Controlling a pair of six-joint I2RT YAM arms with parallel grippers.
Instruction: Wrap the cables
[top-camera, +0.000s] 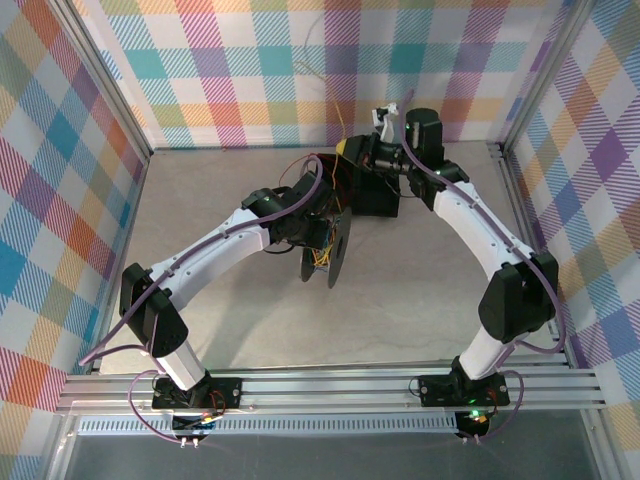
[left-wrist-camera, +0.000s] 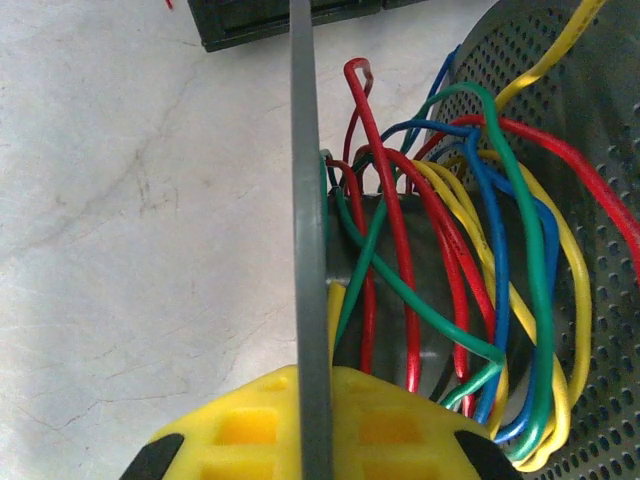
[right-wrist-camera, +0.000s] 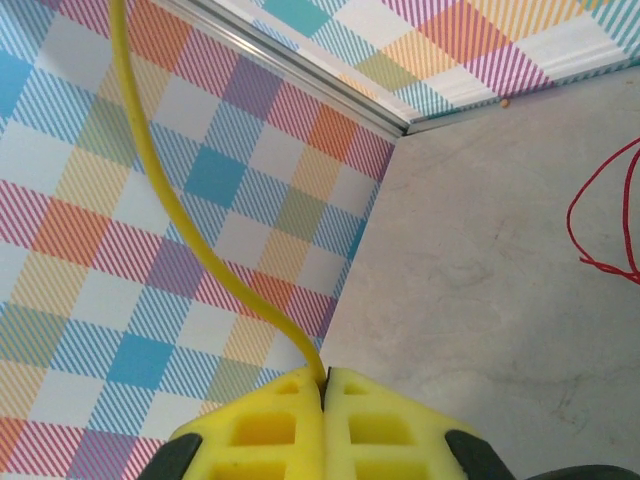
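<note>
My left gripper (left-wrist-camera: 315, 375) is shut on the thin grey flange (left-wrist-camera: 308, 200) of the black spool (top-camera: 336, 246), which stands on edge at mid-table. Red, yellow, green and blue cables (left-wrist-camera: 455, 260) are wound loosely round its core, against the perforated far flange (left-wrist-camera: 600, 300). One red end (left-wrist-camera: 357, 72) sticks up free. Near the back wall my right gripper (right-wrist-camera: 324, 375) is shut on a yellow cable (right-wrist-camera: 165, 195), which curves up and away across the checked wall. A thin red cable (right-wrist-camera: 600, 225) loops on the table to its left. In the top view the right gripper (top-camera: 349, 150) is beyond the left gripper (top-camera: 318, 238).
A black box (top-camera: 378, 195) sits on the table just behind the spool, between the two grippers; its edge (left-wrist-camera: 290, 25) lies close beyond the flange. Checked walls with metal rails (right-wrist-camera: 300, 65) close in the back and sides. The marbled table (top-camera: 200, 200) lies open to the left.
</note>
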